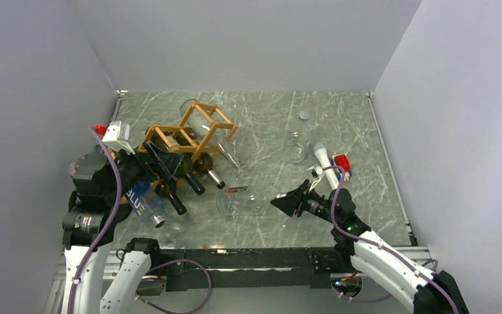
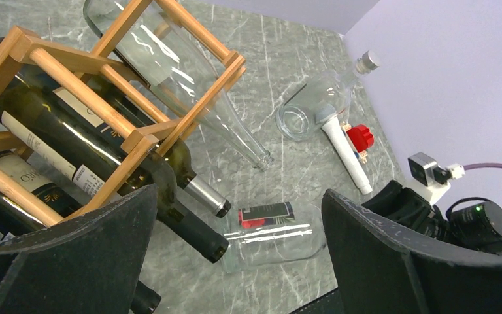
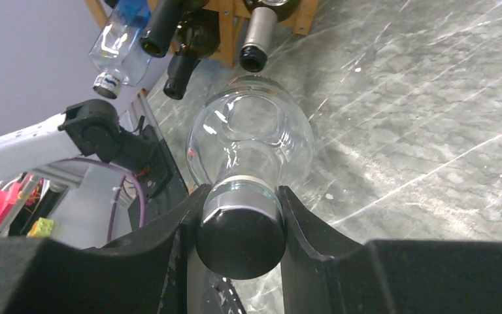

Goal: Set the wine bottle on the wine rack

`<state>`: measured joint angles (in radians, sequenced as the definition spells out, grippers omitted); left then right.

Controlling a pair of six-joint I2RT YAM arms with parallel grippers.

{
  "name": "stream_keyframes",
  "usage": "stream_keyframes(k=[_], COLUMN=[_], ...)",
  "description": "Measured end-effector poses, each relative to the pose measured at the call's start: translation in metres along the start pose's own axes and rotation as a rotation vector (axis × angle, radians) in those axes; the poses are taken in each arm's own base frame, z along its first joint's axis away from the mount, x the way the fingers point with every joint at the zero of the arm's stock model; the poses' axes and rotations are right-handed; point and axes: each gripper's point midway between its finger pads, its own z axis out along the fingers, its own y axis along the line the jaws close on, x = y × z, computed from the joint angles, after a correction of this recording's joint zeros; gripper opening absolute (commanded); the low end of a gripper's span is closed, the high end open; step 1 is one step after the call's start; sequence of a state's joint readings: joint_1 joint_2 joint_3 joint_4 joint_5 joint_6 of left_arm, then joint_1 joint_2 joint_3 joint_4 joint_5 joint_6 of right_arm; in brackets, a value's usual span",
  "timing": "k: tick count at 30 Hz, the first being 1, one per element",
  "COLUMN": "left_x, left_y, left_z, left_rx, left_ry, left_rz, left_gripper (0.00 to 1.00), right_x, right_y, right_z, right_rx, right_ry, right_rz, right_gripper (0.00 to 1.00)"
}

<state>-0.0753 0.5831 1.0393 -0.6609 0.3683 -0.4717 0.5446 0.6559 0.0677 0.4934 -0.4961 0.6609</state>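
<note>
Right tool (image 3: 242, 196): clamped on capped neck of clear wine bottle (image 3: 251, 140), held above desk (image 1: 353, 124) near wine rack (image 1: 189, 134). Left tool (image 2: 240, 196): jaws apart, empty, beside rack. Handling: hold bottle level, feed base-first into 1 unfilled cell, slowly.

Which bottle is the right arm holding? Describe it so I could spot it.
Find the wooden wine rack on the left of the table. Just right of its dark bottle necks, a clear bottle is held level in the air. Unlike the other clear bottles, it has a red-and-black label and its black-capped neck sits pinched in the right tool.
</note>
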Motion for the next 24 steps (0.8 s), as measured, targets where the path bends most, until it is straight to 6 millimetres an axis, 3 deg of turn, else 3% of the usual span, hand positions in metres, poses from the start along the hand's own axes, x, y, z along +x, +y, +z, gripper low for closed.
stream_keyframes(k=[9, 13, 24], left_x=[0.001, 0.001, -0.001], left_y=[0.003, 0.003, 0.003], left_z=[0.006, 0.007, 0.009], left_rx=[-0.008, -0.007, -0.005], left_ry=[0.017, 0.016, 0.013], left_rz=[-0.009, -0.010, -0.009], left_gripper=[0.99, 0.99, 0.99], right_x=[0.017, 0.024, 0.069], right_y=[0.003, 0.009, 0.017], right_z=[-0.019, -0.019, -0.014], right_rx=[0.047, 0.073, 0.201], right_ry=[0.086, 0.176, 0.494], right_rz=[-0.059, -0.051, -0.110], right_gripper=[0.00, 0.00, 0.00])
